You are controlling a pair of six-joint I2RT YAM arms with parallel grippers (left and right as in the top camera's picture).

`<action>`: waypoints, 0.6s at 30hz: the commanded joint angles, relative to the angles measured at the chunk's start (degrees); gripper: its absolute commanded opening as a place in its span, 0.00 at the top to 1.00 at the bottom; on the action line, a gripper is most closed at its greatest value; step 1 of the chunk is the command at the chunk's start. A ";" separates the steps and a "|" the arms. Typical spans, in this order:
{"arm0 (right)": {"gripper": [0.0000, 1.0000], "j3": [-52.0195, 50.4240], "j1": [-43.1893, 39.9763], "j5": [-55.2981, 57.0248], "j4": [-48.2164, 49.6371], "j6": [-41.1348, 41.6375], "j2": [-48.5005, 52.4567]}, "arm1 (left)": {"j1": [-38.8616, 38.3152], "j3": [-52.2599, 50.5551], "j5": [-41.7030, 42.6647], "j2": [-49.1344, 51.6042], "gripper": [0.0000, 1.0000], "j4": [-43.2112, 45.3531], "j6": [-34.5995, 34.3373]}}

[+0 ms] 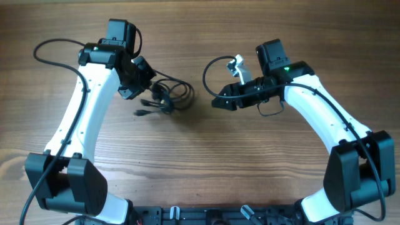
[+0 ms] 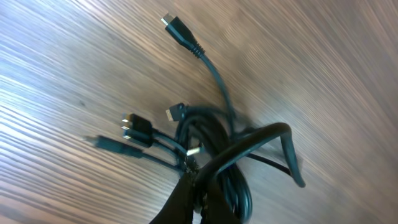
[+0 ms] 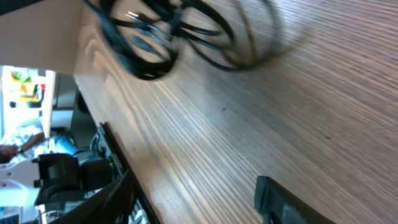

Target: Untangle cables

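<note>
The cables (image 1: pixel 167 94) hang as a tangled black bundle above the wooden table, left of centre, with small plugs sticking out to the left (image 1: pixel 142 112). In the left wrist view the bundle (image 2: pixel 211 134) shows several plug ends, one long lead (image 2: pixel 180 31) reaching away. My left gripper (image 1: pixel 150 89) is at the bundle's left side, its jaws (image 2: pixel 196 183) shut on a loop of the cables. My right gripper (image 1: pixel 216 104) hovers right of the bundle, apart from it. It is open, with bare wood between its fingers (image 3: pixel 283 202), and the cables (image 3: pixel 168 34) sit beyond them.
A thick black lead (image 1: pixel 211 74) loops out from the right arm, and another (image 1: pixel 50 47) from the left arm. The arm bases (image 1: pixel 187 215) stand along the near edge. The table edge (image 3: pixel 93 112) shows in the right wrist view, with room clutter beyond it.
</note>
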 commanded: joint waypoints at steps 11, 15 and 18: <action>0.25 1.25 8.44 7.98 4.26 -1.16 -1.51 | -0.52 -0.22 32.87 -0.33 0.96 -0.52 -0.66; 0.25 1.25 8.46 7.76 6.64 2.27 -1.51 | -0.42 -0.20 41.72 -0.33 0.96 -0.46 4.04; 0.15 1.25 8.46 7.72 9.44 12.00 -1.51 | 0.61 -0.20 49.59 -0.33 0.96 -0.46 5.14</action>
